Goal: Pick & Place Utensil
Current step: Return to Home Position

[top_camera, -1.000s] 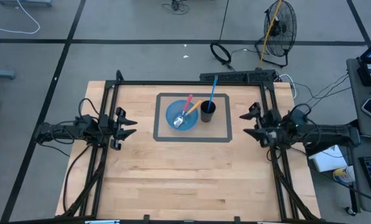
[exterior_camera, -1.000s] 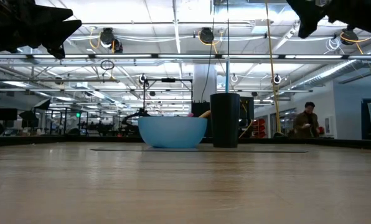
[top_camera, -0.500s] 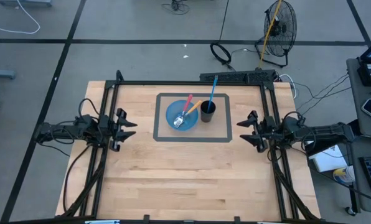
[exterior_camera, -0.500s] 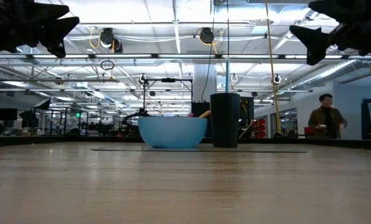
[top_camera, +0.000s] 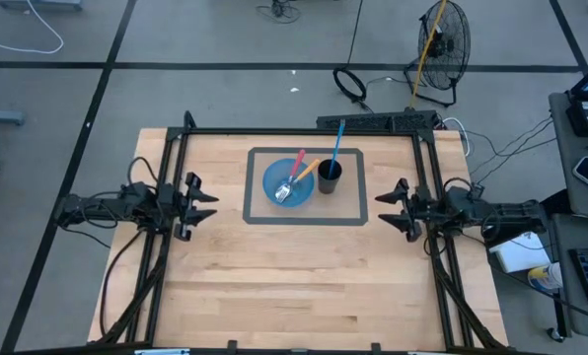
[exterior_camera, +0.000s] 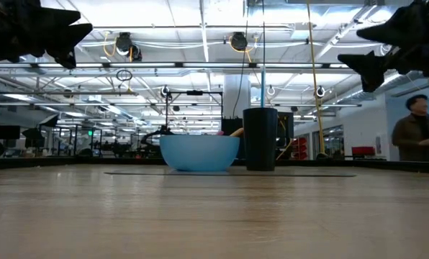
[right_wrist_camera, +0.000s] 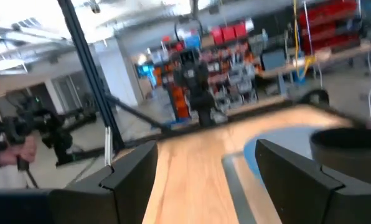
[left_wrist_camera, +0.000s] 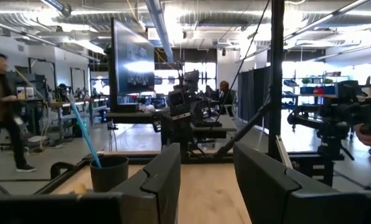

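The left fingers (left_wrist_camera: 162,177) are spread apart and hold nothing, and so are the right fingers (right_wrist_camera: 131,167); each arm hangs above its own side edge of the desk (top_camera: 294,286), well apart from the things in the middle

The pink fork (top_camera: 299,162) lies in the blue bowl (top_camera: 269,183) beside an orange-handled utensil (top_camera: 310,168), and the black cup (top_camera: 330,176) stands just beside the bowl on its right, with the blue straw (top_camera: 337,141) leaning out of it, all inside a grey-bordered mat (top_camera: 257,213)

Little seems left but parking the arms. The likely trouble is a stray sweep back over the mat: the tall straw would catch first and could tip the cup. Near the arms, the black frame rail (top_camera: 294,131) and the loose cables at the desk's sides could snag an elbow. Beyond the desk stand a fan (top_camera: 442,35) and a person (exterior_camera: 416,137), both out of reach
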